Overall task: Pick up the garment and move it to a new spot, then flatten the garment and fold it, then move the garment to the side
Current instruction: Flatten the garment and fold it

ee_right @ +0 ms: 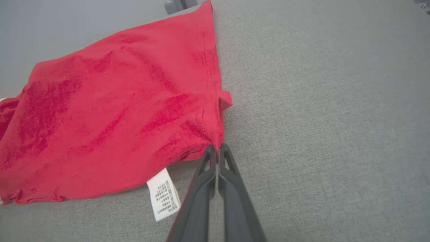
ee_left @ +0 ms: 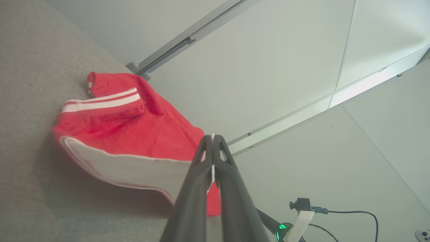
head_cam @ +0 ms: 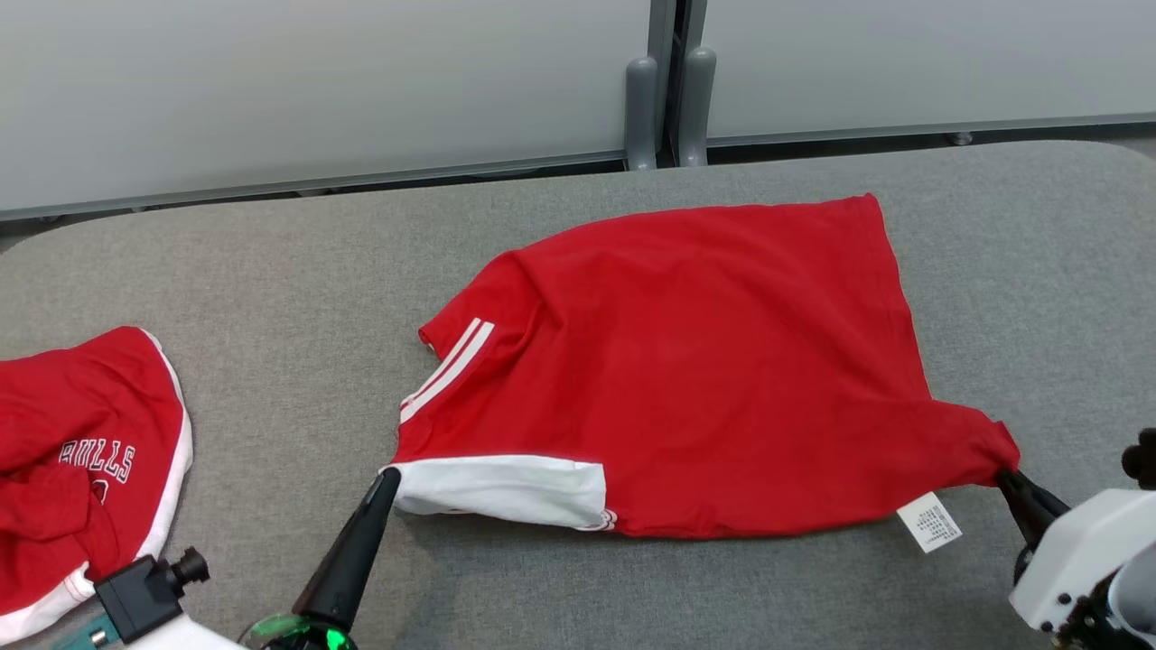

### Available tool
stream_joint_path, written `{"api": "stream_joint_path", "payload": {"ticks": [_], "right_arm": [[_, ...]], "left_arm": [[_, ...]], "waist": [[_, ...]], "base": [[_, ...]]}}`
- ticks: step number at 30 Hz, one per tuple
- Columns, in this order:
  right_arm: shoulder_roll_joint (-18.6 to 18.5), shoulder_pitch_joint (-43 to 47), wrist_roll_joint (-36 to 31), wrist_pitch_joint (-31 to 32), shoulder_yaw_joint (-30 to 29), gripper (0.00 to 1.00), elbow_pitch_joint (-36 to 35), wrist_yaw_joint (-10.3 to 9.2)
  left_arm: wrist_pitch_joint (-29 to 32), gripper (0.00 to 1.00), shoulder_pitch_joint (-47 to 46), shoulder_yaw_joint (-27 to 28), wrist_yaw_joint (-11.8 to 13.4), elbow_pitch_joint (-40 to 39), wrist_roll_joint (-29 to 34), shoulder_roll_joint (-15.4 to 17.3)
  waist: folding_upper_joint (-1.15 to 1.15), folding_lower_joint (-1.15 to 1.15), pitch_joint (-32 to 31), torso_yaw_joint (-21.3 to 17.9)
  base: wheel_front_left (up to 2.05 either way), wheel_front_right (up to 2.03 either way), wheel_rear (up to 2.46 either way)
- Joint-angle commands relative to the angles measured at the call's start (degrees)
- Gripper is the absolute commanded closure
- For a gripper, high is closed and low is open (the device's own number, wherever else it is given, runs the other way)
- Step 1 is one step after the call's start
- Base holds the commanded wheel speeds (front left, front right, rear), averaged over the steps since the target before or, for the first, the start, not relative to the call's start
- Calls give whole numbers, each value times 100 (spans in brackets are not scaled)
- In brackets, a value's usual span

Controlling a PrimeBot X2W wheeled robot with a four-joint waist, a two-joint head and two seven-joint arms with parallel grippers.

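A red T-shirt [head_cam: 686,361] lies spread, though creased, across the middle of the grey worktop [head_cam: 271,271]. The left gripper [head_cam: 388,477] has its fingers clamped together on the near corner of the shirt's white panel [head_cam: 506,487]. The right gripper [head_cam: 1004,474] has its fingers pinched shut on the opposite red corner, just beside the care label [head_cam: 930,522]. Both holds take only a small tip of cloth, so a hard or uneven pull would probably slip a corner free. The striped sleeve [head_cam: 452,361] lies doubled over and could get trapped in a fold. A second garment, a Bulls jersey [head_cam: 81,433], lies at the left edge, well apart. Dragging the shirt leftward may foul it.
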Motion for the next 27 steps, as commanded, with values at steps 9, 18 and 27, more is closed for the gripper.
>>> {"api": "stream_joint_path", "payload": {"ticks": [9,18,27], "right_arm": [[-141,-1847,105,-436,1020,100,674,4],[-99,-4734,659,-1258,1435,100,2147,9],[-1,-7409,252,-3833,1029,100,4207,9]], "left_arm": [[452,100,-2297,57,-6,869,645,134],[1281,100,-5215,72,18,2068,1456,379],[125,100,-8071,57,179,3402,3548,75]], "waist": [[0,0,1180,-223],[0,0,2527,-659],[0,0,2901,-856]], "base": [[0,0,0],[0,0,0],[0,0,0]]}}
